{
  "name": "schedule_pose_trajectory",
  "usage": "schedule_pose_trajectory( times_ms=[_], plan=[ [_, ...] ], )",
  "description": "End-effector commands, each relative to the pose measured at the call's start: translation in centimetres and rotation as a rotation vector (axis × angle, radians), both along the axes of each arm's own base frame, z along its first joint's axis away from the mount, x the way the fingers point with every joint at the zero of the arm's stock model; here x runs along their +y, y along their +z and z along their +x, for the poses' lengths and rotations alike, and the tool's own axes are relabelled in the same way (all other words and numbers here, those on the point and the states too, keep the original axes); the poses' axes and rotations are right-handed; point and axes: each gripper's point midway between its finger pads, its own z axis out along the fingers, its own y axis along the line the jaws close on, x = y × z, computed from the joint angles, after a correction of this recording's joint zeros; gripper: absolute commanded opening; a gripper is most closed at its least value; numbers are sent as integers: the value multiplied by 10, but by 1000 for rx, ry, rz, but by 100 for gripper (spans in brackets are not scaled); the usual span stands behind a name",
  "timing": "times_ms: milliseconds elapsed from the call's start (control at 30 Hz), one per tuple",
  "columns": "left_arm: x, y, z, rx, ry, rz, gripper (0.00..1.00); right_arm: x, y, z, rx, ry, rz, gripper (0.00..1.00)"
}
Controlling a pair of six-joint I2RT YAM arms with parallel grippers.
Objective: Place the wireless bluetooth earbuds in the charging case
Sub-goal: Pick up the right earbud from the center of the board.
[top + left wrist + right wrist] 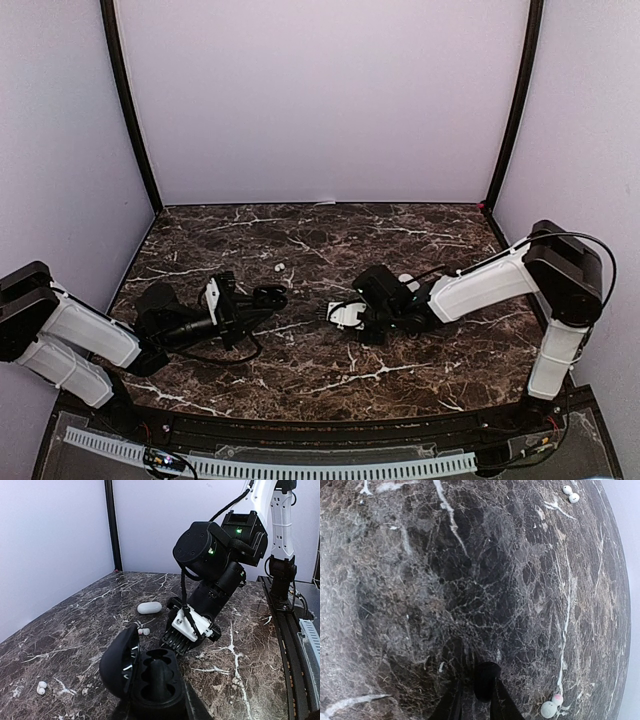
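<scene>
**Open case held, black bud not yet gripped**

The left gripper point(252, 302) is clamped on the black charging case point(150, 680), left of the marble tabletop's point(300, 385) middle. Its lid is hinged open, and whether the dark wells hold anything cannot be told. Just beside it, the right gripper point(181, 641) reaches, part open, for a black earbud point(486, 679) on the tabletop. A closed white case point(149, 607) lies beyond, and white earbuds point(144, 630) lie loose near it.
</scene>
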Motion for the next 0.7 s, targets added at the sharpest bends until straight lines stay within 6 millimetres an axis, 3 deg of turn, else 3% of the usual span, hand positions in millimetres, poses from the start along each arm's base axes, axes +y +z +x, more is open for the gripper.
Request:
schedule_pose_trajectory(
  times_ms=[0,167,433,667],
  plan=[
    [5,-1,-3,-12,5,3,13,-16,-24,-1,61,-20,-71,21],
    [6,-1,-3,-13,7,4,13,-15,-22,4,55,-30,-67,18],
    [6,-1,-3,-14,7,6,13,-10,-12,8,55,-37,-41,4],
    [4,-2,-6,-29,-14,13,13,-4,9,6,61,-40,34,0]
  ],
)
